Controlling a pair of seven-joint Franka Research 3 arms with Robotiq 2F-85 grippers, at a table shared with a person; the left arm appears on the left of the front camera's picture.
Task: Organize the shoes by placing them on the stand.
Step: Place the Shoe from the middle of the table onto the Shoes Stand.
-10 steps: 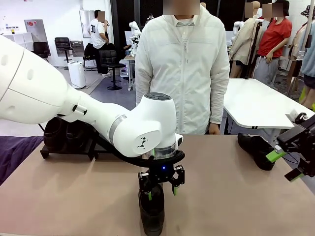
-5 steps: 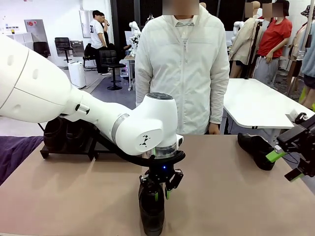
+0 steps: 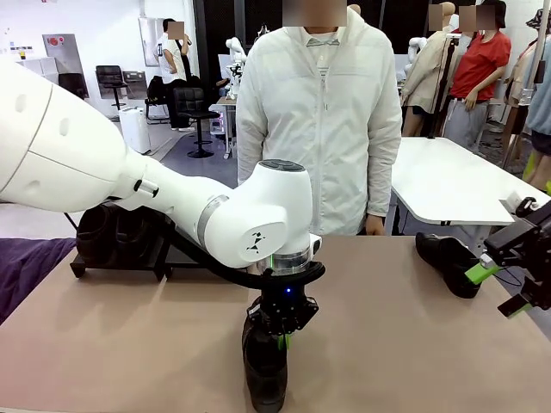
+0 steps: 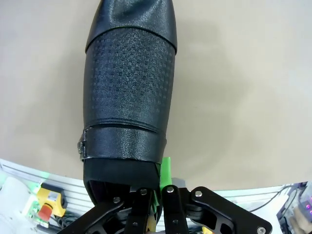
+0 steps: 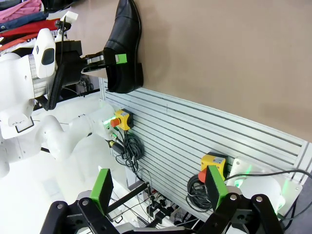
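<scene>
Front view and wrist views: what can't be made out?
- Front view: white left arm covers most of the low black stand; black shoes on it can't be counted.
- Left wrist view: matte black round-toed shoe, toe cut off by top edge.
- Left end effector: pad contact hidden by the shoe's collar.

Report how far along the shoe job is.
Done: dark shoes appear to sit on the stand at the left. In hand: the left tool is shut on the heel rim of the near shoe, which rests on the table. Left: that shoe and the far-right shoe beside the open right tool.
</scene>
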